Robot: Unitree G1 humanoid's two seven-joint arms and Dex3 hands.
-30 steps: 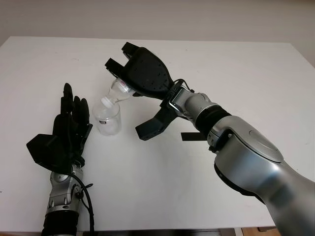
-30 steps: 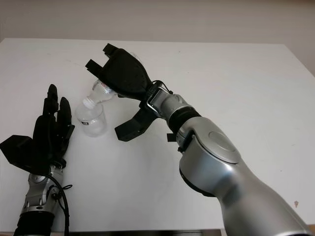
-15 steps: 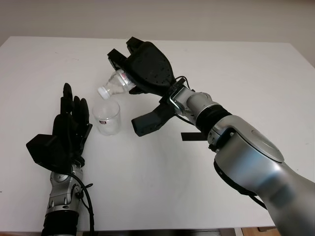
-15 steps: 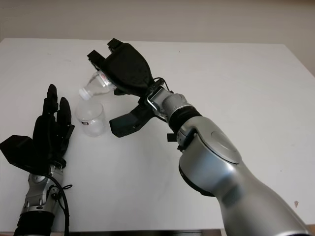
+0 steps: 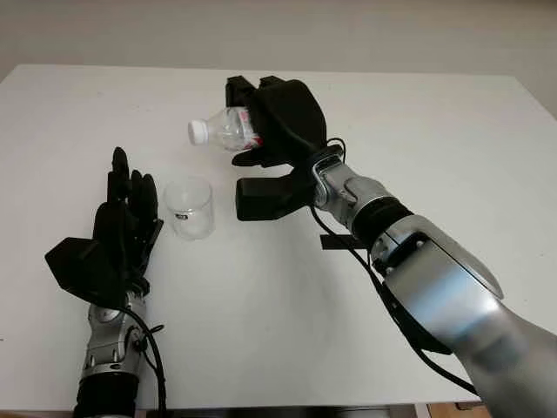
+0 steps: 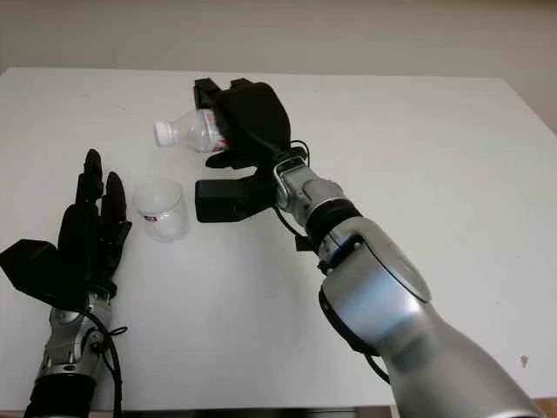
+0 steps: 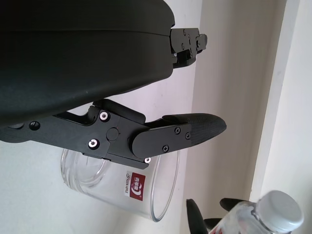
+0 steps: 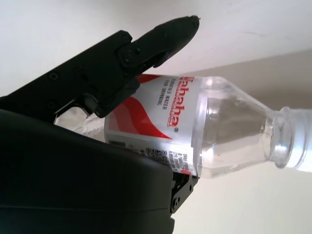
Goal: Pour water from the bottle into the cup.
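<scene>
White table [image 5: 452, 139], spanning the scene. Right arm [image 5: 435, 279], silver, reaching in from the bottom right toward the table's middle. Right hand [image 5: 280, 131], raised above the table, fingers [image 8: 146, 48] curled around the bottle [image 5: 224, 131], pinching its labelled middle against the palm. Left hand [image 5: 117, 239], at the near left, just beside the cup on its left side, holding nothing, open, fingers pointing away from the robot; from the wrist view, one finger [image 7: 180, 131] reaching across in front of the cup's wall, whether touching cannot be told.

Bottle: clear plastic, red-and-white label, white cap [image 5: 198, 131] on, lying roughly level in the air, cap end pointing to the left, above and a little beyond the cup, not over its mouth as far as can be judged. Some water visible inside near the shoulder in the right wrist view.

Cup [image 5: 191, 207]: clear, upright on the table, between the two hands, small red mark [image 7: 137, 184] on its wall; contents cannot be told.
</scene>
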